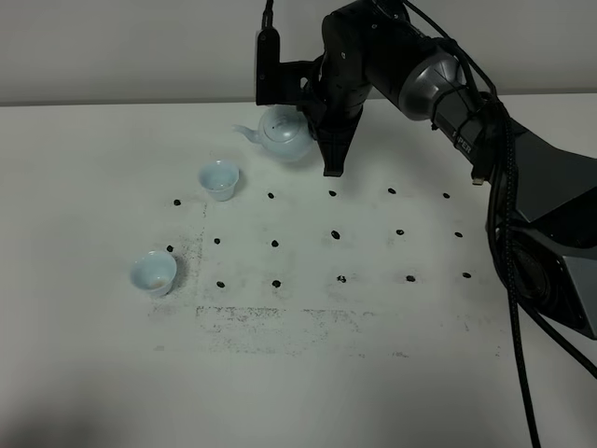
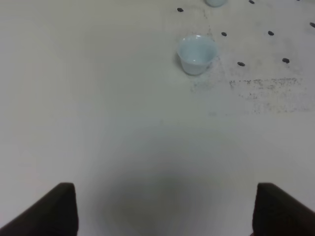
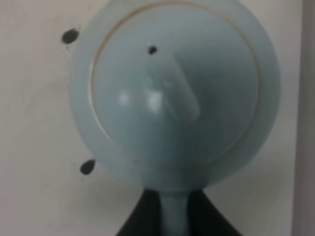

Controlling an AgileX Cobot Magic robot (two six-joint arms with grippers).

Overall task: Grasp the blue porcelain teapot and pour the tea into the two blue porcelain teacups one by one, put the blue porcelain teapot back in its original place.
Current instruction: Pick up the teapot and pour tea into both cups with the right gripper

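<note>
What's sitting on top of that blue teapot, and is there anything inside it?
A round lid with a small knob and a tiny vent hole sits on the blue teapot. The lid covers the opening, so whatever is inside cannot be seen.

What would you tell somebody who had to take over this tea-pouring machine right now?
Left gripper: open, empty, over bare table, away from the work.
Right gripper: appears shut on the handle of the blue porcelain teapot, which is upright at the table's far side.
Cups: far teacup and near teacup, both upright, left of the teapot.
Done: teapot gripped. Whether either cup holds tea cannot be told.
To do: if the cups are empty, pour into each in turn, then set the teapot back.
</note>
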